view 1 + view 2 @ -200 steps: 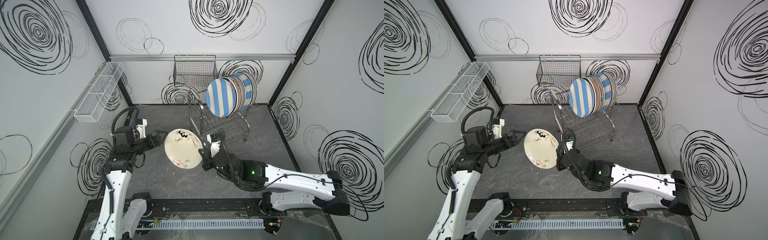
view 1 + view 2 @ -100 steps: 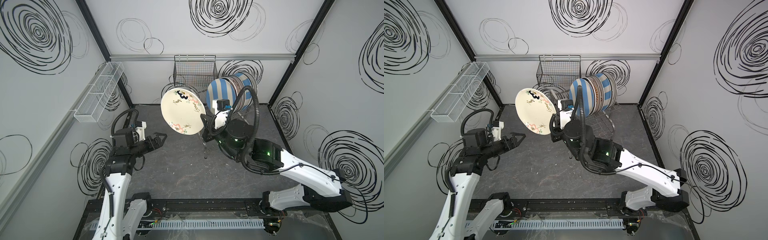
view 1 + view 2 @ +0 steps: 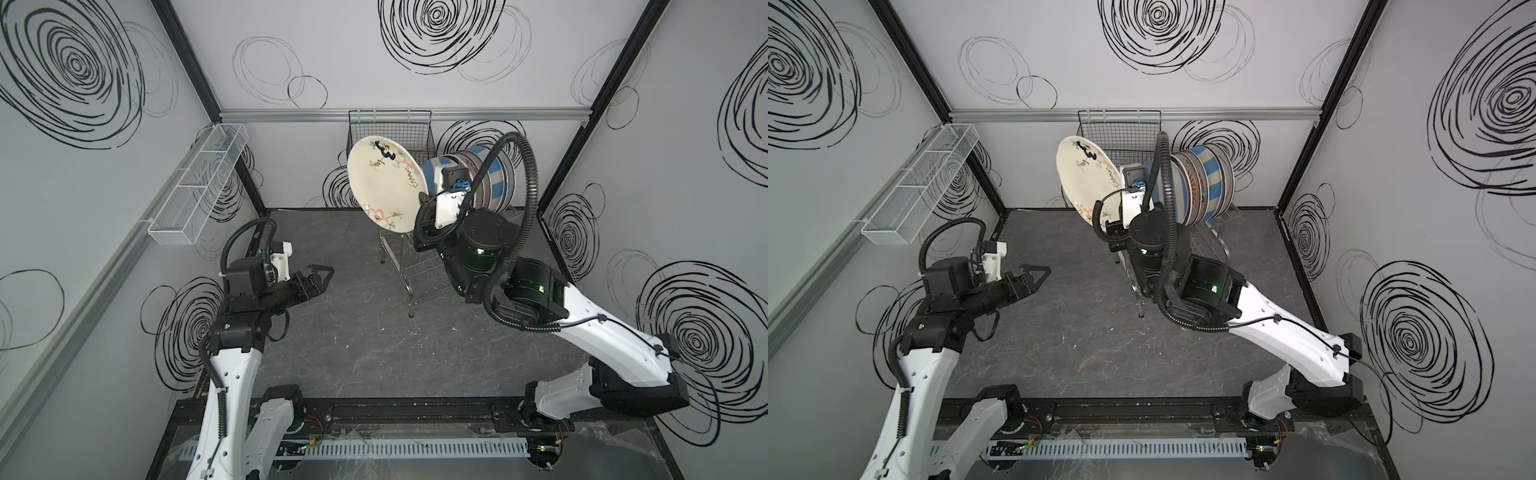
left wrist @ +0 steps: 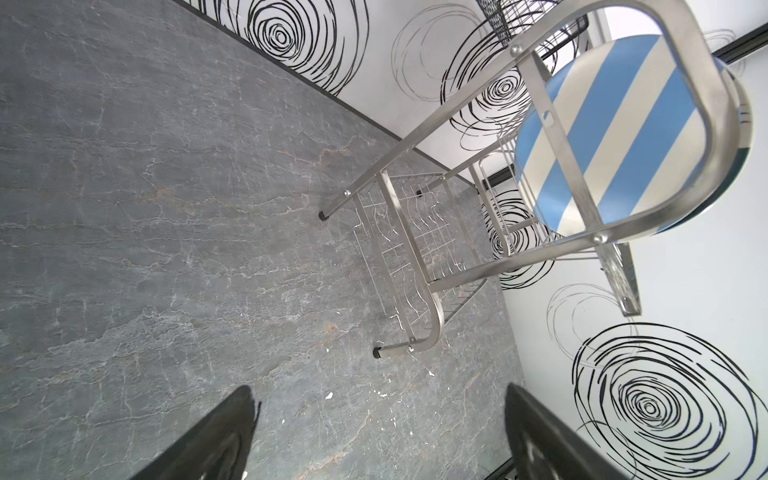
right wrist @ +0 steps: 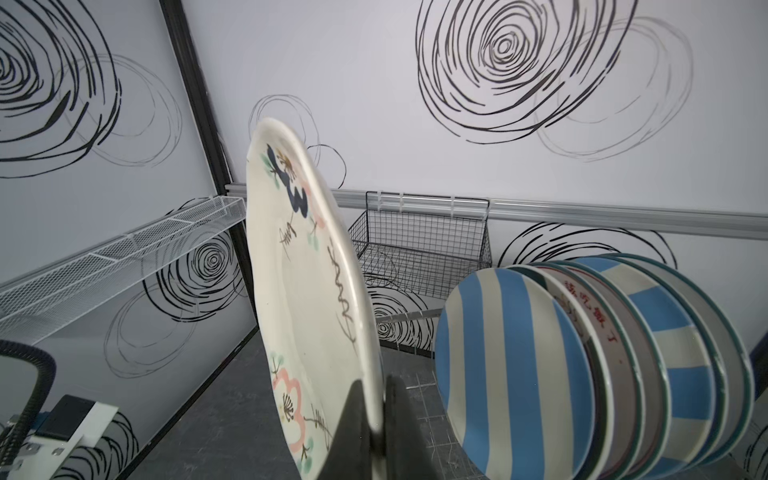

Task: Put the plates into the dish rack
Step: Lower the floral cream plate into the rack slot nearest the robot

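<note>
Right wrist view: right pincer (image 5: pixel 375 388) clamps the cream plate (image 5: pixel 307 311) (on edge); left pincer (image 3: pixel 322 276) stands spread.

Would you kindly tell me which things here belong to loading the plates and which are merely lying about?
Job: cream floral ceramic plate, pinched by the right gripper; blue-striped and patterned plates standing racked; shiny steel wire dish rack.
Lying about: black wire basket; long white mesh tray.

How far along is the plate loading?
Done: several plates stand upright in the dish rack, blue-striped plate frontmost. In hand: right gripper pinches the cream floral plate by its rim, beside the rack. Remaining: slotting it; no other loose plate visible. Left gripper open.
</note>
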`<state>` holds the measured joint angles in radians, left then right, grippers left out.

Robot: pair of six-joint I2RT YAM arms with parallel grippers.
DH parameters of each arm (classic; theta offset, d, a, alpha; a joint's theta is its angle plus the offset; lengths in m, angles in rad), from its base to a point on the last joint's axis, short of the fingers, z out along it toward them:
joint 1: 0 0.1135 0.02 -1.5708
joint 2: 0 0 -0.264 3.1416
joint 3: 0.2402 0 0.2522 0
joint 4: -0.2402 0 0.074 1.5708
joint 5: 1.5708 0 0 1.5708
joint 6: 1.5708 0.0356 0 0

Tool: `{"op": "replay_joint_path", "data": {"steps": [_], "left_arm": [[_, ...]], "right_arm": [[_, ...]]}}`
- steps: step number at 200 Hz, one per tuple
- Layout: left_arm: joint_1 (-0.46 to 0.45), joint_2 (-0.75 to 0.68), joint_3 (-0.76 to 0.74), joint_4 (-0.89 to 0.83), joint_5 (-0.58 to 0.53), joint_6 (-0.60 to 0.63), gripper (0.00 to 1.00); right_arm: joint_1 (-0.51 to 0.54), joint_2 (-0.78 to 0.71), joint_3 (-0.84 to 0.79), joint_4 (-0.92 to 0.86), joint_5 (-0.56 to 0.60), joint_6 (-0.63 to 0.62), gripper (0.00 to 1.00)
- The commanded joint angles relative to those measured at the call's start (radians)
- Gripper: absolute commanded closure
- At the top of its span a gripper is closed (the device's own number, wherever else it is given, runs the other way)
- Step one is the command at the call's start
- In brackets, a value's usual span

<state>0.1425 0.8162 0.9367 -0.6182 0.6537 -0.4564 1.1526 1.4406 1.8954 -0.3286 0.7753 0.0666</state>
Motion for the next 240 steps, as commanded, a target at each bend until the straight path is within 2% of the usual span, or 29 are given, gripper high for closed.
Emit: {"op": "replay_joint_path", "data": {"steps": [1, 37, 86, 140, 170, 240], "left_arm": [[0.001, 0.007, 0.019, 0.055, 0.026, 0.008, 0.04], [-0.014, 0.011, 0.009, 0.066, 0.03, 0.024, 0.04], [-0.045, 0.022, -0.039, 0.103, 0.029, 0.024, 0.04], [-0.075, 0.027, -0.09, 0.15, 0.027, -0.002, 0.04], [-0.084, 0.034, -0.097, 0.153, 0.023, -0.007, 0.04], [-0.09, 0.042, -0.137, 0.155, 0.009, 0.007, 0.04]], "right_arm": [[-0.026, -0.022, 0.075, 0.146, 0.085, -0.061, 1.0], [-0.034, -0.018, 0.056, 0.207, 0.248, -0.194, 1.0], [-0.086, -0.009, 0.014, 0.229, 0.297, -0.256, 1.0], [-0.21, 0.045, 0.002, 0.094, 0.141, -0.102, 1.0], [-0.268, 0.051, -0.046, 0.104, 0.035, -0.046, 1.0], [-0.336, 0.07, -0.113, 0.126, -0.053, 0.016, 1.0]]}}
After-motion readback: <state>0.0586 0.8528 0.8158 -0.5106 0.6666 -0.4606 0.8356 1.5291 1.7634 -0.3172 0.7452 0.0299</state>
